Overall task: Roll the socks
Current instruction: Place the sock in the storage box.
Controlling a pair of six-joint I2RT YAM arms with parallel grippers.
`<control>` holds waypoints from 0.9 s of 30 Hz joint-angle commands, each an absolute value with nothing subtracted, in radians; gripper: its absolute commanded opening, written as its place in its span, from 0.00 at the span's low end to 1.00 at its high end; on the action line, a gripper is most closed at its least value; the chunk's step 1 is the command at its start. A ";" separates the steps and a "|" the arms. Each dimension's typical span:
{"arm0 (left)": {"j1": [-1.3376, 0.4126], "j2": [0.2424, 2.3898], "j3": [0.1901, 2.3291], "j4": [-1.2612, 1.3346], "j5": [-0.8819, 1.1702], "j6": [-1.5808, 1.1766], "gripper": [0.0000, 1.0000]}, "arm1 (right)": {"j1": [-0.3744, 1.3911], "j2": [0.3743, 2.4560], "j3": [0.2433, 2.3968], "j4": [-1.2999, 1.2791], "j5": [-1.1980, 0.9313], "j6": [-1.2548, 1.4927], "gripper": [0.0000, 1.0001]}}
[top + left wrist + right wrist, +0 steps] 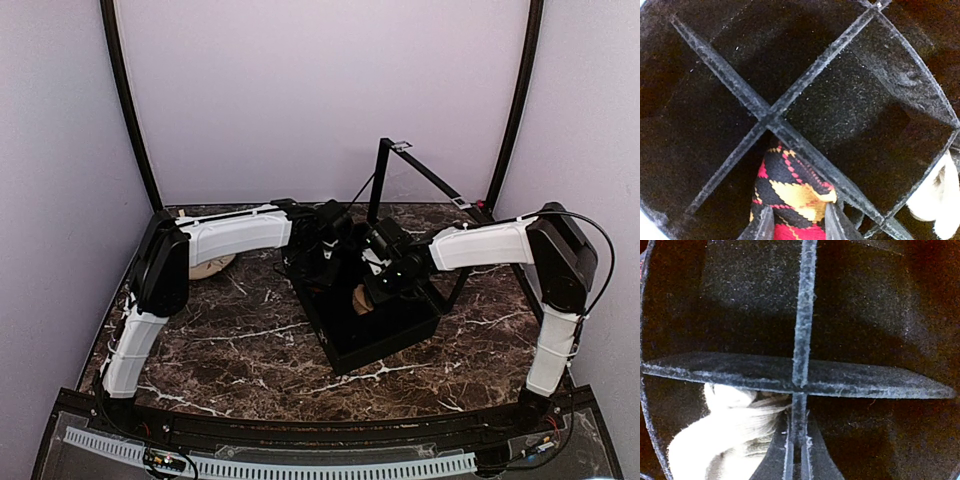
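Top external view, from your left: a pale round thing [212, 265] lies on the marbled surface [230, 340] under the left forearm, too hidden to name. Next, the left gripper [325, 245] reaches down into the black divided box [370, 355]. In the left wrist view it is clamped on the argyle sock [790, 192], which looks bunched into a bundle and hangs over the compartment just below the crossing of the dividers [767, 120]. I'd judge that the rolling of this one is done and you are at the stowing step. The next move calls for lowering the bundle clear of the divider edges, then parting the fingers so it drops in without unrolling. To the right, the tan sock [362, 298] already sits in the box, bundled in its own compartment [725, 435]. The right gripper [796, 460] hovers by it with fingers together and nothing held, right over a divider wall [802, 315]. Mind that wall and the two wrists crowding each other. Behind the box stands a black rod frame [400, 180], near the right arm.
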State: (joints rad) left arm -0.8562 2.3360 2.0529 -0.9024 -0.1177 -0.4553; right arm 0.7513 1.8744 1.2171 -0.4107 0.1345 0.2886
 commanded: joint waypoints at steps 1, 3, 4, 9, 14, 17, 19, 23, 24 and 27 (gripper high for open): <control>-0.860 2.390 2.035 -1.152 -0.143 -0.494 0.39 | 0.739 1.890 1.236 -0.485 0.193 0.250 0.03; -0.858 2.370 2.063 -1.155 -0.167 -0.502 0.42 | 0.738 1.887 1.240 -0.489 0.196 0.246 0.05; -0.858 2.361 2.079 -1.158 -0.177 -0.505 0.44 | 0.738 1.886 1.241 -0.490 0.196 0.245 0.07; -0.857 2.312 2.133 -1.131 -0.194 -0.519 0.47 | 0.738 1.875 1.255 -0.500 0.207 0.237 0.23; -0.857 2.232 2.135 -1.070 -0.226 -0.525 0.48 | 0.738 1.862 1.304 -0.528 0.217 0.226 0.29; -0.857 2.196 2.138 -1.033 -0.235 -0.519 0.48 | 0.738 1.853 1.336 -0.539 0.216 0.224 0.29; -0.857 2.177 2.139 -1.007 -0.234 -0.513 0.48 | 0.739 1.853 1.357 -0.550 0.221 0.223 0.30; -0.858 2.153 2.148 -0.962 -0.229 -0.495 0.49 | 0.741 1.857 1.385 -0.563 0.231 0.220 0.32; -0.858 2.149 2.152 -0.960 -0.232 -0.491 0.49 | 0.742 1.855 1.388 -0.563 0.231 0.219 0.32; -0.858 2.128 2.157 -0.956 -0.255 -0.484 0.49 | 0.748 1.850 1.406 -0.567 0.236 0.219 0.33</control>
